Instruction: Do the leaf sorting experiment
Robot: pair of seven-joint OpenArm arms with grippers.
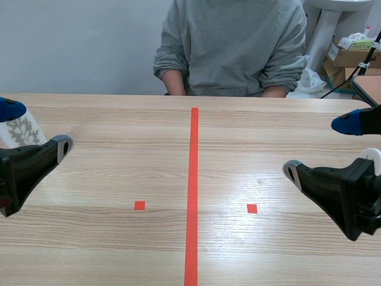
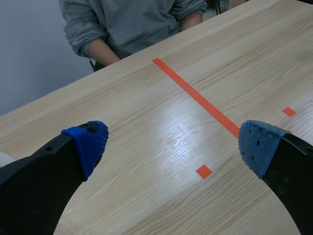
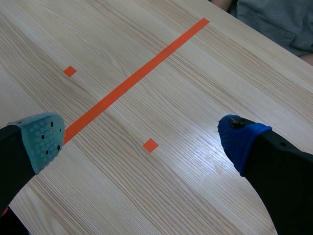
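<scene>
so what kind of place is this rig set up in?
Probably a lab or office test room: a wood-grain table marked with an orange-red tape line, a person seated across it, and cardboard boxes stacked behind.

Bare wood of the table (image 1: 119, 161) lies open between the left gripper (image 1: 37, 128) and the right gripper (image 1: 318, 148), both with fingers spread; a white patterned thing (image 1: 21, 132) sits beyond the left gripper's fingers; a person's forearms (image 1: 175, 83) line the far edge.
</scene>
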